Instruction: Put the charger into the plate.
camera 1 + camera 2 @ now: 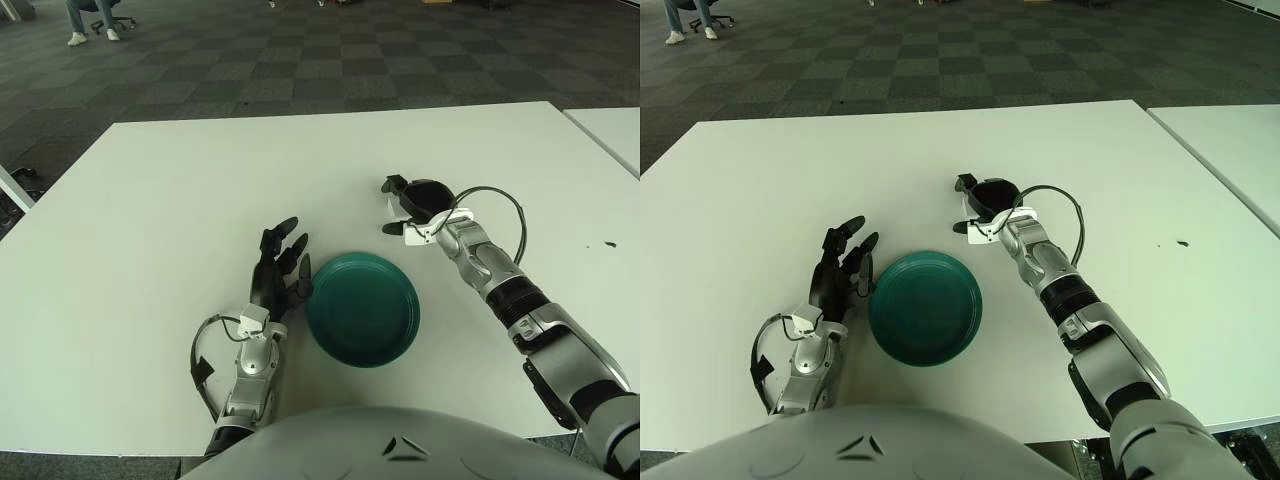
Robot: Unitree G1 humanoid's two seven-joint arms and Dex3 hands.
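Currently, left to right:
left hand (280,268): idle, fingers spread, holding nothing, just left of plate.
plate (362,308): green, on tabletop (150,220), nothing in it.
right hand (412,205): beyond plate's right rim, fingers still open over charger.
charger (980,233): mostly hidden, white edge showing; not yet lifted.

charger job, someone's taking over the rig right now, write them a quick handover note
Right hand: over the small white charger block's spot on the white table, behind and right of the plate, fingers still open around that spot. The charger is mostly hidden under the hand and not yet grasped.
Left hand: idle, fingers spread, just left of the plate.
Round dark green plate: near the table's front edge, nothing in it.
Done: reach to the charger.
Left: close the grip, lift, carry to the plate, release.
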